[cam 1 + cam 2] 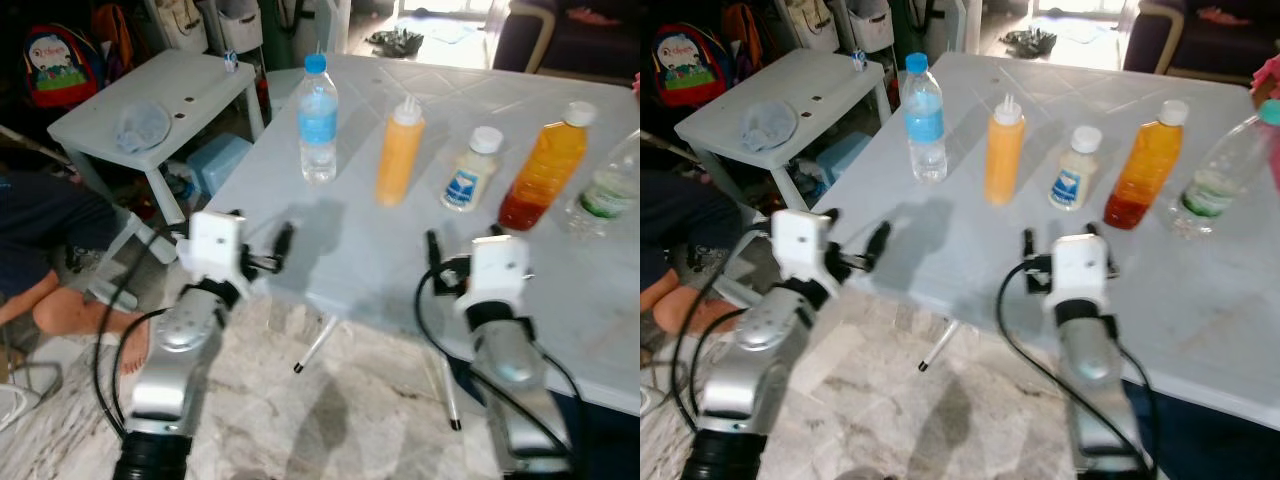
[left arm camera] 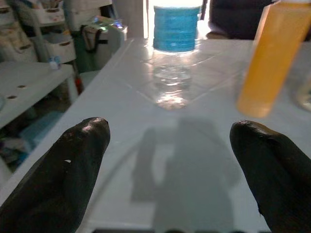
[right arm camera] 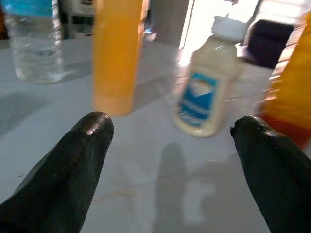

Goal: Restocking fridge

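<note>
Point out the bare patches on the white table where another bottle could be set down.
Bare tabletop runs between the bottle row and the near edge, ahead of the open left claw and open right claw. Crowded: the row of water bottle, yellow squeeze bottle, small white bottle and orange juice bottle.

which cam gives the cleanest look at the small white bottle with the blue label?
Left eye view: the white bottle shows whole and sharp, upright on the table. Right eye view matches. Right wrist view has it closer but blurred, tilted in frame.

A cluttered home: child's backpack (image 1: 60, 62), storage drawers (image 2: 46, 29), plastic table (image 1: 380, 260) with bottles.
</note>
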{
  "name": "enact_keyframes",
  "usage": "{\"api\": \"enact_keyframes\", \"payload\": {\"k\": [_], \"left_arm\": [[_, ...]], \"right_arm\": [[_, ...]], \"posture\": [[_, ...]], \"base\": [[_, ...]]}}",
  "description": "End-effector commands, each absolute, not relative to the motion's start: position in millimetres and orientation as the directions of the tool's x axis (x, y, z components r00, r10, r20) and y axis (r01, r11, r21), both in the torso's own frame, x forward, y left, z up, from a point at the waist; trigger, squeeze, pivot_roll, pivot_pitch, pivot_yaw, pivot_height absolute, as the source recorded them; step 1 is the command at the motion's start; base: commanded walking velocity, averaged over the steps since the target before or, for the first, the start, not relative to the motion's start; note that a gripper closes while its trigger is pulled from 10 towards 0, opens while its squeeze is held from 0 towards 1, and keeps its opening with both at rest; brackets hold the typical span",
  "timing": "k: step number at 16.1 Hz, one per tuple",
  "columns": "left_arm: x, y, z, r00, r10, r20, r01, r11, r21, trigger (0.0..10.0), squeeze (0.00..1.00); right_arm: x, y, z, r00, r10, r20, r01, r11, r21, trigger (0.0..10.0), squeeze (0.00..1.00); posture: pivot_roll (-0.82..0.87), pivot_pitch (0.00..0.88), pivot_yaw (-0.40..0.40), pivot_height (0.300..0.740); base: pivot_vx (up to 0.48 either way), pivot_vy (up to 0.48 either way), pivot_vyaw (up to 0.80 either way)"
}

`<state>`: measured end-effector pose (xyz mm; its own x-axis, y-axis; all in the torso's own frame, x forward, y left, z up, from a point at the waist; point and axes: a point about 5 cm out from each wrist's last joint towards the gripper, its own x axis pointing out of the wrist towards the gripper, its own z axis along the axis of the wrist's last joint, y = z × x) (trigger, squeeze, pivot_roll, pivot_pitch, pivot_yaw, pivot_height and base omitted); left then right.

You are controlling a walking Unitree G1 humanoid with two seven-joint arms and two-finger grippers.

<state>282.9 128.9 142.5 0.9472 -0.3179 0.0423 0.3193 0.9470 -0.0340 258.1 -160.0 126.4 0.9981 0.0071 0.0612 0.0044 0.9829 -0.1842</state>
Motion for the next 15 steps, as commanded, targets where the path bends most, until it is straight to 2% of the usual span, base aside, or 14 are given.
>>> {"api": "enact_keyframes", "payload": {"k": [1, 4, 10, 14, 15], "left_arm": [[281, 129, 145, 0.944, -0.325, 0.05, 0.327, 0.945, -0.034, 10.0, 0.0], [283, 127, 148, 0.942, -0.329, 0.064, 0.331, 0.943, -0.034, 10.0, 0.0], [277, 129, 146, 0.946, -0.32, 0.051, 0.322, 0.946, -0.044, 10.0, 0.0], [273, 131, 145, 0.947, -0.32, 0.037, 0.321, 0.946, -0.039, 10.0, 0.0], [269, 133, 145, 0.948, -0.318, 0.024, 0.319, 0.947, -0.031, 10.0, 0.0]], "right_arm": [[255, -156, 127, 0.998, 0.026, 0.056, -0.015, 0.982, -0.189, 10.0, 0.0], [255, -153, 127, 0.998, 0.024, 0.058, -0.013, 0.983, -0.184, 10.0, 0.0], [256, -158, 130, 0.996, -0.047, 0.073, 0.062, 0.975, -0.213, 10.0, 0.0], [270, -161, 136, 0.995, -0.042, 0.095, 0.062, 0.975, -0.212, 10.0, 0.0], [281, -163, 141, 0.992, -0.038, 0.118, 0.065, 0.971, -0.229, 10.0, 0.0]], "posture": [[-0.06, 0.063, 0.067, 0.74], [-0.06, 0.059, 0.067, 0.74], [-0.05, 0.077, 0.065, 0.74], [-0.02, 0.101, 0.078, 0.74], [-0.01, 0.107, 0.078, 0.74]], "base": [[0.364, 0.0, 0.0], [0.368, 0.0, 0.0], [0.0, 0.0, 0.0], [0.0, 0.0, 0.0], [0.0, 0.0, 0.0]]}}
